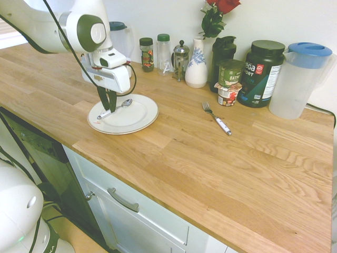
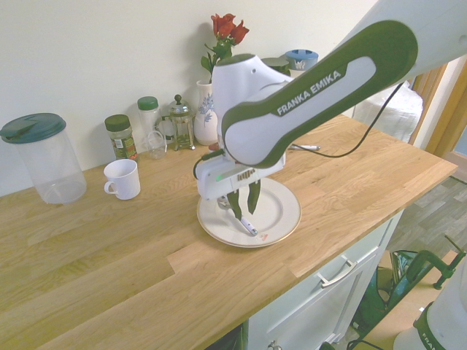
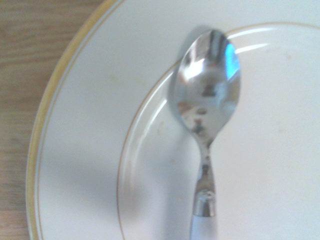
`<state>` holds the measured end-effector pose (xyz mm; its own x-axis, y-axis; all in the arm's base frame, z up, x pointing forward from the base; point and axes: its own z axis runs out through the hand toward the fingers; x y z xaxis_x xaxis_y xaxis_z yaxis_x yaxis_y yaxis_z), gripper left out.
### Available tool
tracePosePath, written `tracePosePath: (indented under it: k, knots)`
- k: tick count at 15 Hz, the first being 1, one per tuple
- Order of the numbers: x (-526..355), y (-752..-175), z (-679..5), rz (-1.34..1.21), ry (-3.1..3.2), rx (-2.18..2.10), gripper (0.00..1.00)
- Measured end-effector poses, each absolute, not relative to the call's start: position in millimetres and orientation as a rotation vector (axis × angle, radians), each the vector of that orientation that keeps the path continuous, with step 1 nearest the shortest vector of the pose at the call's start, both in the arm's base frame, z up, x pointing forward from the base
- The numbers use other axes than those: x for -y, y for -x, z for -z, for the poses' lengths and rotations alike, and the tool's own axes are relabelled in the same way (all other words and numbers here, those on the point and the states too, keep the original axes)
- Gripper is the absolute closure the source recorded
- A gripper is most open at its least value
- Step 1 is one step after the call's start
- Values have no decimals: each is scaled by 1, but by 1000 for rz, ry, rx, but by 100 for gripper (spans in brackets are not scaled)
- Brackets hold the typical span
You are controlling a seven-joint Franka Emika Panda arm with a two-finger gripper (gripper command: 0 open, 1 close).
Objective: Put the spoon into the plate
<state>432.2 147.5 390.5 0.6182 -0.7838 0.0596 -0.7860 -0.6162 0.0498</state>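
Note:
The spoon (image 1: 125, 103) lies on the white plate (image 1: 138, 117), which sits on the wooden counter. Its silver bowl points toward the wall and its pale handle runs toward the plate's near-left rim. My gripper (image 1: 108, 105) hangs straight down over the handle, one dark finger on each side. In the second exterior view the gripper (image 2: 244, 208) shows its fingers a little apart, with the spoon (image 2: 246, 224) resting on the plate (image 2: 283, 211) beneath them. The wrist view has the spoon (image 3: 207, 95) lying across the inner ring of the plate (image 3: 90, 125).
A matching fork (image 1: 217, 118) lies on the counter to the right of the plate. A white mug (image 2: 122, 179), jars, a French press (image 1: 180, 59), a vase (image 1: 196, 63) and tubs line the wall. Plastic pitchers (image 1: 300, 79) stand at both ends. The counter's front edge is close to the plate.

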Motion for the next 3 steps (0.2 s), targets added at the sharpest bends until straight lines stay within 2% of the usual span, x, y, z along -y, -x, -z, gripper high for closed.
tracePosePath:
  k: [3]
  knots:
    - [-100, -424, -451, -80, -2690, 1433, 0]
